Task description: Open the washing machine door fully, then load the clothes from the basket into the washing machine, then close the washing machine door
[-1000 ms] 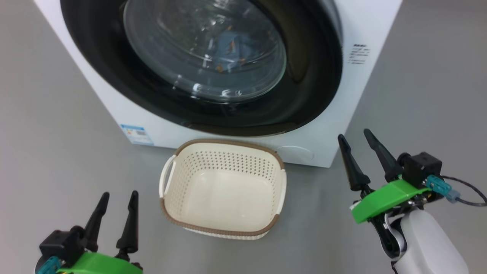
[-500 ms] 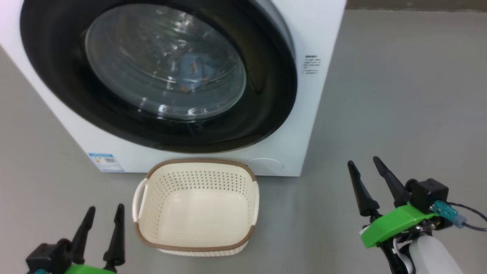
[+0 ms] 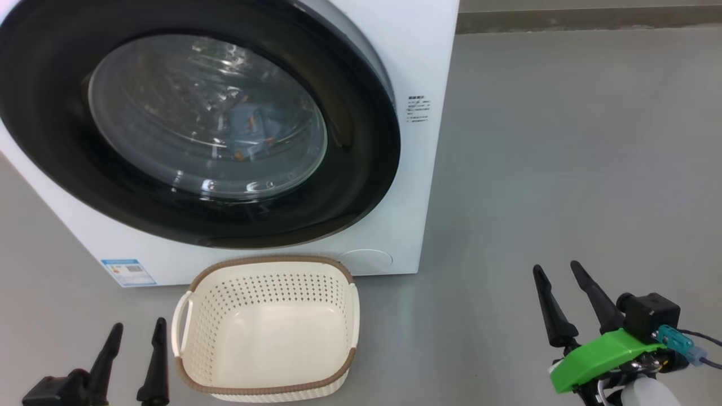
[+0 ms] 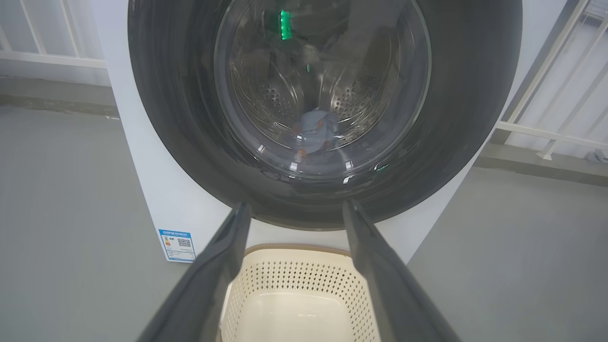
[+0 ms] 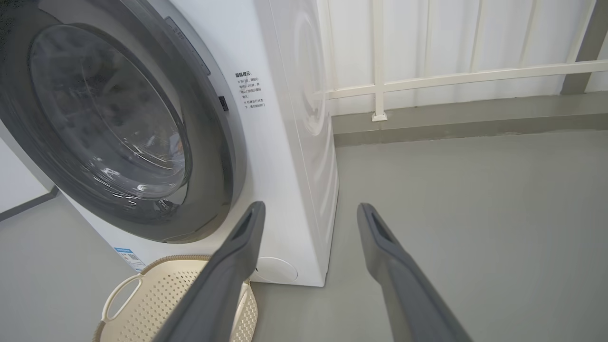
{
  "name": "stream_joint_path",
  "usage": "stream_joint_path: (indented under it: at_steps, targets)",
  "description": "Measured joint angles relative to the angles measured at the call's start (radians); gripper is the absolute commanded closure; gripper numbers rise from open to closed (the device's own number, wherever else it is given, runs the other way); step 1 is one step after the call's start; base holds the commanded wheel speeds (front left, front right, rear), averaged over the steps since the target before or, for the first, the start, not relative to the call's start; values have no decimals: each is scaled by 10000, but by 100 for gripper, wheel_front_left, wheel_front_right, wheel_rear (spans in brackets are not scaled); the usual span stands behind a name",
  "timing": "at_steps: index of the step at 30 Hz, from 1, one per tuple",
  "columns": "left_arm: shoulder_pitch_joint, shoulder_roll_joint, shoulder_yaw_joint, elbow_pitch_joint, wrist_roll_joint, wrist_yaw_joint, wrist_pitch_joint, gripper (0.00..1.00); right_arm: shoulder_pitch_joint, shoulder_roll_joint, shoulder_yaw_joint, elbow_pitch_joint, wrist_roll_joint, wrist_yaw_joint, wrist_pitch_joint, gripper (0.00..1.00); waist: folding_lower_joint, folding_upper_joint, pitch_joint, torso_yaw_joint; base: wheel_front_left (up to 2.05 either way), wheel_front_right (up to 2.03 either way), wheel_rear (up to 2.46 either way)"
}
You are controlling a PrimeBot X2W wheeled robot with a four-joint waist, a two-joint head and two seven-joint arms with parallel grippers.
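Head view: smooth grey floor [image 3: 564, 141]; left hand [image 3: 139, 323], right hand [image 3: 555, 265] fingers apart.

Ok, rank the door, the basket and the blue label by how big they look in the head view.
Door, largest; then basket; label, smallest. The basket is nearer the camera, but the gaps are clear.

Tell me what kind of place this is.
Probably a laundry or utility corner, perhaps a test setup: a white front-loading washing machine stands on a bare grey floor, a small basket sits before it, and white railings line the wall behind.
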Motion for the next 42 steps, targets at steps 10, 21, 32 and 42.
stream_joint_path:
  at_steps: [10, 21, 32, 42]
  targets:
    - [218, -6, 226, 29, 174, 0, 0, 0, 570, -2, -414, -132, -2, 0, 0, 0, 0, 0, -171, -293, 0, 0, 0]
    - [268, -10, 284, 146, 366, 0, 0, 0, 893, 56, -757, -301, -21, 0, 0, 0, 0, 0, -153, -458, 0, 0, 0]
    - [342, -10, 332, 167, 366, 0, 0, 0, 938, 107, -884, -339, -35, 0, 0, 0, 0, 0, -121, -470, 0, 0, 0]
    - [341, -29, 359, 155, 370, 0, 0, 0, 938, 107, -886, -378, -35, 0, 0, 0, 0, 0, -87, -402, 0, 0, 0]
